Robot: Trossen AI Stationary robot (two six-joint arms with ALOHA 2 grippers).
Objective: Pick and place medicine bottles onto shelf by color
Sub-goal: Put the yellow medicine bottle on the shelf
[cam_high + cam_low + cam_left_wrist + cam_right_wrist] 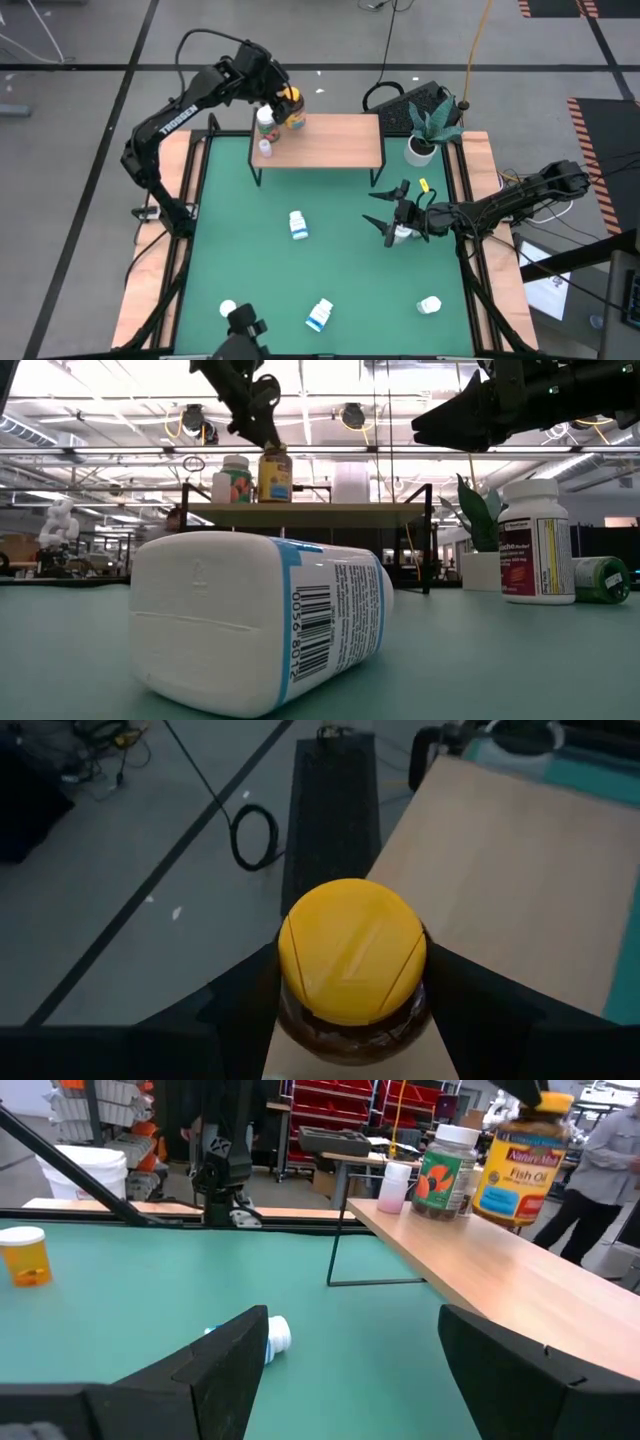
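A green mat (330,270) between wooden side boards covers my work table, with an open workshop of racks and ceiling lights beyond it. At the far edge stands the shelf (330,140), a low light-wood top on thin black legs, and beside its right end a white plant pot (421,150).

My left gripper (352,1020) is over the shelf's far left corner, its two dark fingers set on either side of the amber bottle (291,108) with the yellow lid (352,950). In the low view that bottle's base meets the shelf top. From the wrist view I cannot tell whether the fingers are pressing the bottle or merely flanking it.

Just beside the amber bottle stand a white-capped bottle with an orange and green label (448,1172) and a small white and pink bottle (396,1187), all three grouped at that end of the shelf.

My right gripper (392,215) hangs above the mat's right half, jaws spread wide and empty, over a white bottle with a red label (536,540) that stands upright beneath it.

Other bottles are scattered on the mat: a white bottle with blue label (298,225) on its side near the middle, another blue-labelled one (320,315) lying at the near edge, a white one (430,304) at near right, a white cap (228,309) at near left. A green bottle (601,579) lies on its side, seen at the low view's right edge. A small orange vial (24,1256) stands by a side board, seen from the right wrist.

A person (595,1175) in a grey top stands in the room behind the shelf.
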